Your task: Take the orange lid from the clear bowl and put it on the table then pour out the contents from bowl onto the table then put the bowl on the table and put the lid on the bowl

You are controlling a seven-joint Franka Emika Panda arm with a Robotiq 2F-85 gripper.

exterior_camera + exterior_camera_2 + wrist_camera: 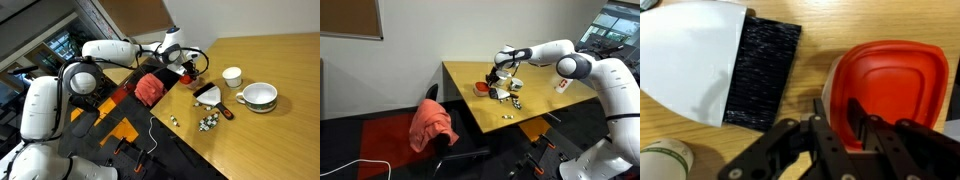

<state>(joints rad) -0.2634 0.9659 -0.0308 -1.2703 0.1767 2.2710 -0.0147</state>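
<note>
At the counter's (285, 140) edge nearest the coral cloth, the pincer (848, 135) hangs low over the orange lid (890, 90). In the wrist view its two fingers stand either side of the lid's near rim. They are set fairly close together, but whether they press on the rim or merely straddle it cannot be told from these views.

The lid lies flat and seems to rest on the clear bowl (834, 80), of which only a pale sliver of wall shows at the lid's left side. Just beside it lies a white brush (700, 60) with black bristles. In an exterior view a few tiny pale bits (175, 118) lie loose on the counter, apart from a larger cluster of pieces (208, 122).

With those bits already out, the pour looks done, so this reads as the last step: seating the lid on the bowl. It could also be the opening lift, though that seems less likely.

If the lid is seated, the next move calls for spreading the fingers and rising straight up, so that neither lid nor light bowl is dragged. If it sits crooked, a gentle downward press should come first.
</note>
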